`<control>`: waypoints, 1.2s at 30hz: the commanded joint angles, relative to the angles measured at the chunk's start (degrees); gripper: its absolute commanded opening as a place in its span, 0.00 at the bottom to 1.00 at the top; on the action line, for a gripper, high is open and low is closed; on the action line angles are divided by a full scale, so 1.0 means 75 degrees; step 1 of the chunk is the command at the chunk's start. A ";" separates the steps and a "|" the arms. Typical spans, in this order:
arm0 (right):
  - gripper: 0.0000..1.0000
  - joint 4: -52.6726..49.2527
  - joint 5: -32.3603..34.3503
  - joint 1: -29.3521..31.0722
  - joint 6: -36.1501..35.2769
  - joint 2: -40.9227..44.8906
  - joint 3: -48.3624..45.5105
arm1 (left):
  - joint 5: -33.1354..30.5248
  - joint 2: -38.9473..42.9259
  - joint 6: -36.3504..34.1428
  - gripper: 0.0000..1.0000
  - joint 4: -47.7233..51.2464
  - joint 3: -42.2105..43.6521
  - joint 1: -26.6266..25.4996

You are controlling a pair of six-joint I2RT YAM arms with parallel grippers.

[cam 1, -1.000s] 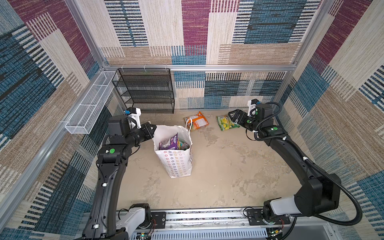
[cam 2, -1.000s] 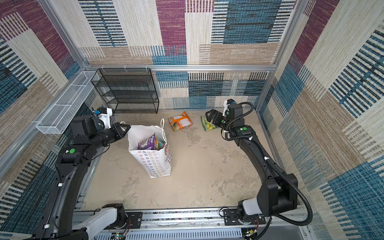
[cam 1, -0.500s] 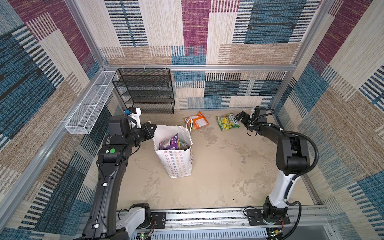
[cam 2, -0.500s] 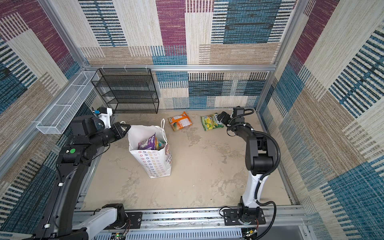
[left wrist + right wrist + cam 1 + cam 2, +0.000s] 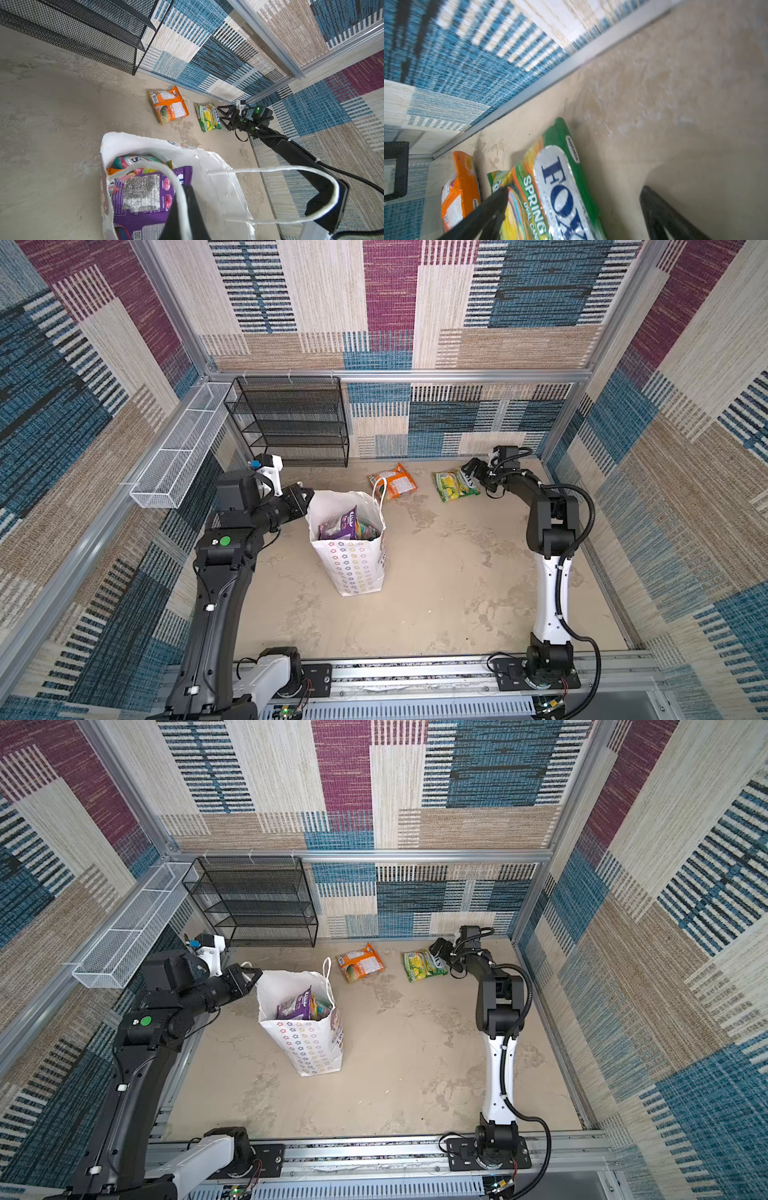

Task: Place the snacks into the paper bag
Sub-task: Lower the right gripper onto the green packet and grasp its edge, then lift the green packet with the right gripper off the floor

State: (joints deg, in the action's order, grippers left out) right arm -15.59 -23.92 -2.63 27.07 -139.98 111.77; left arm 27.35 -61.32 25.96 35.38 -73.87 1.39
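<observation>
Shelving of black mesh (image 5: 291, 423) stands against the back wall on the left, and a white wire basket (image 5: 178, 456) hangs on the left wall. Both are well clear of the right arm's reach. The paper bag (image 5: 353, 568) stands upright on the tan floor left of centre, with its mouth open to the top and rows of coloured star outlines on its side. The left gripper (image 5: 306, 494) is closed on the bag's rim at the left side.

Inside the bag, a purple packet (image 5: 145, 193) stands on end with its printed back label showing. A teal packet (image 5: 135, 161) sits behind it. One cord handle (image 5: 380, 493) rises in front of the orange packet (image 5: 392, 481), which lies flat near the back wall with its label side up, turned diagonally.

Just beside it to the right lies the green packet (image 5: 455, 485), also flat. Its long axis runs roughly along the back wall and one short end faces the right gripper (image 5: 471, 468). That gripper's jaws stand wide apart over this end, not closed on it. The packet's face reads "FOX", "SPRING" and "OVAL", and the letters run across its width.
</observation>
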 commanded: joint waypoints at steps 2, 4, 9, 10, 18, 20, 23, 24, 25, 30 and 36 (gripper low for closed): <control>1.00 -0.0786 -0.0417 0.0091 -0.0257 -0.0143 -0.0056 | 0.0181 -0.0015 0.0114 0.00 -0.0415 0.0017 0.0014; 1.00 -0.0736 -0.0519 0.0205 -0.0425 0.0011 -0.0341 | 0.0195 -0.0021 0.0125 0.00 -0.0416 0.0017 0.0024; 0.98 -0.0756 -0.0395 0.0638 -0.0759 0.0437 -0.0878 | 0.0258 -0.0016 0.0160 0.00 -0.0462 0.0040 0.0037; 0.97 -0.0833 -0.0235 0.0734 -0.0773 0.0486 -0.0925 | 0.0260 -0.0019 0.0162 0.01 -0.0463 0.0034 0.0038; 0.76 -0.1124 0.1092 0.0984 -0.0325 0.0413 -0.1070 | 0.0277 -0.0039 0.0169 0.01 -0.0475 0.0047 0.0047; 0.69 -0.1105 0.1222 0.0996 -0.0272 0.0406 -0.1116 | 0.0273 -0.0039 0.0164 0.01 -0.0474 0.0049 0.0049; 0.61 -0.1028 0.1317 0.1019 -0.0252 0.0493 -0.1213 | 0.0288 -0.0032 0.0170 0.01 -0.0472 0.0034 0.0061; 0.58 -0.1006 0.1299 0.1029 -0.0251 0.0509 -0.1243 | 0.0282 -0.0027 0.0189 0.01 -0.0485 0.0050 0.0073; 0.55 -0.0980 0.1281 0.1031 -0.0257 0.0524 -0.1261 | 0.0291 -0.0028 0.0194 0.01 -0.0488 0.0051 0.0083; 0.34 -0.0718 0.1175 0.1044 -0.0219 0.0701 -0.1548 | 0.0378 -0.0005 0.0212 0.01 -0.0543 0.0075 0.0090; 0.09 -0.0388 0.0740 0.1043 -0.0066 0.1111 -0.1876 | 0.0393 -0.0010 0.0219 0.02 -0.0556 0.0069 0.0099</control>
State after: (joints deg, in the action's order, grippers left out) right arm -14.41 -17.45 5.13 25.67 -132.92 99.11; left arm 28.91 -61.52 27.05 34.46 -73.32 2.02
